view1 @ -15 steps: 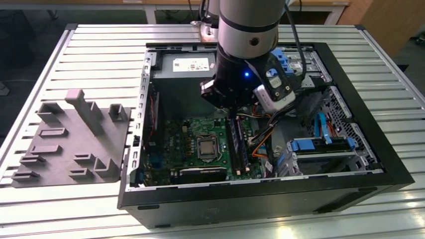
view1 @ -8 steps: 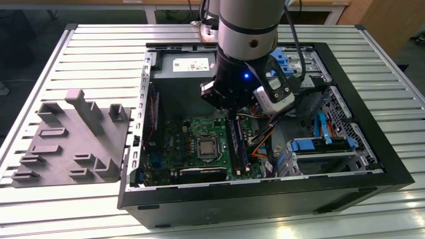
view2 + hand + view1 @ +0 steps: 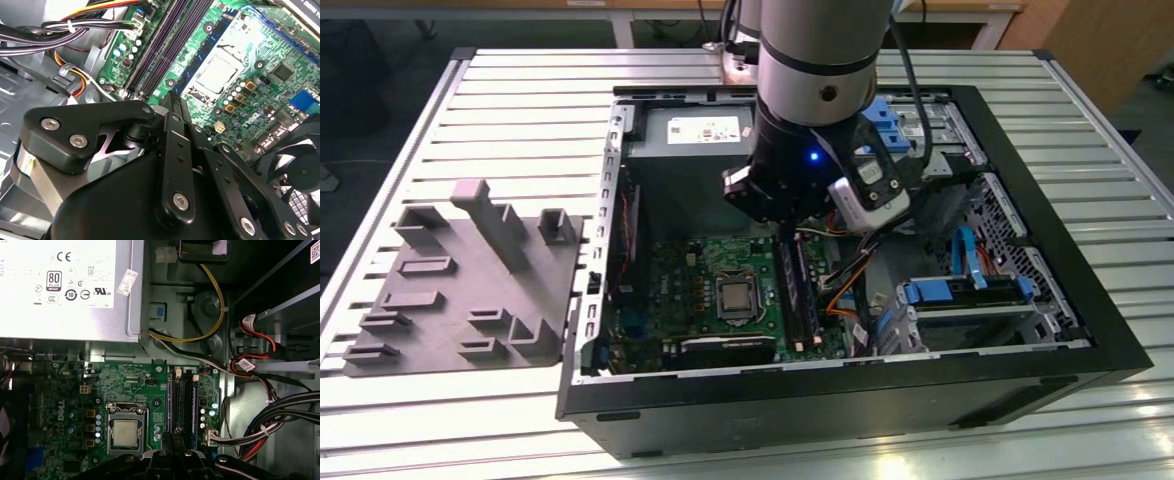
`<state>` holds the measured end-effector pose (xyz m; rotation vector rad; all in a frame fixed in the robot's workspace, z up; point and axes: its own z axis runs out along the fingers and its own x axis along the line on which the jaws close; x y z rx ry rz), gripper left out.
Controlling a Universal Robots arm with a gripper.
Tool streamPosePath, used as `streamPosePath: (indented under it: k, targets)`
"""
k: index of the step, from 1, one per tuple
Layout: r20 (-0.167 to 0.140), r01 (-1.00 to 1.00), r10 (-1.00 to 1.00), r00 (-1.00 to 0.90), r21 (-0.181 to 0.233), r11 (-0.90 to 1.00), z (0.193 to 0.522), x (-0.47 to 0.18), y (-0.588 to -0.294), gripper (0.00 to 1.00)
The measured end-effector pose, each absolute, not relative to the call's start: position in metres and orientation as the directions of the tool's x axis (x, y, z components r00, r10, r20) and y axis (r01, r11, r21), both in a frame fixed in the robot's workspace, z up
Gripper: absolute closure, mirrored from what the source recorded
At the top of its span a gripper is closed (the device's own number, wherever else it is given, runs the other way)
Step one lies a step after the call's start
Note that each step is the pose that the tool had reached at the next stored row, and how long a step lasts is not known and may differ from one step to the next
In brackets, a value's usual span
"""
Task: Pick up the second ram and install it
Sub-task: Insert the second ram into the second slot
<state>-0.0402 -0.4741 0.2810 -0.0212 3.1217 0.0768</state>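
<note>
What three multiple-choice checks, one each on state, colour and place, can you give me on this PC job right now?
1. The CPU is: A covered; B bare; C missing.
2. The fixture is: A grey; B blue; C red.
3. The gripper is above: A the CPU; B the fixture; C the RAM slots.
Answers: B, its metal lid shows uncovered; A, all of it is grey but the pink top of its post; C, in the first wrist view it hangs over the slots beside the CPU.
</note>
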Motion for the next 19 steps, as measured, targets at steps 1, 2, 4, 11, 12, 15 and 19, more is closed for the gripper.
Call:
streamPosePath:
  k: [1,2,4,11,12,15,19]
  targets:
    - [-0.019,-0.014,-0.013,-1.000,0.049,0.999,0.2805,-0.0402,-0.4741,0.88]
    - [-0.019,-0.013,-0.013,-1.000,0.049,0.999,0.2801,-0.0402,-0.4741,0.88]
    - [-0.019,-0.013,-0.012,-1.000,0.049,0.999,0.2790,-0.0402,-0.4741,0.88]
    - [-0.019,-0.007,-0.006,-1.000,0.049,0.999,0.2750,-0.0402,-0.4741,0.88]
    - [-0.019,-0.006,-0.005,-1.000,0.049,0.999,0.2743,-0.0402,-0.4741,0.88]
    - [-0.019,-0.002,-0.002,-1.000,0.049,0.999,0.2725,-0.0402,-0.4741,0.88]
    - [-0.019,0.001,0.002,-1.000,0.049,0.999,0.2709,-0.0403,-0.4743,0.88]
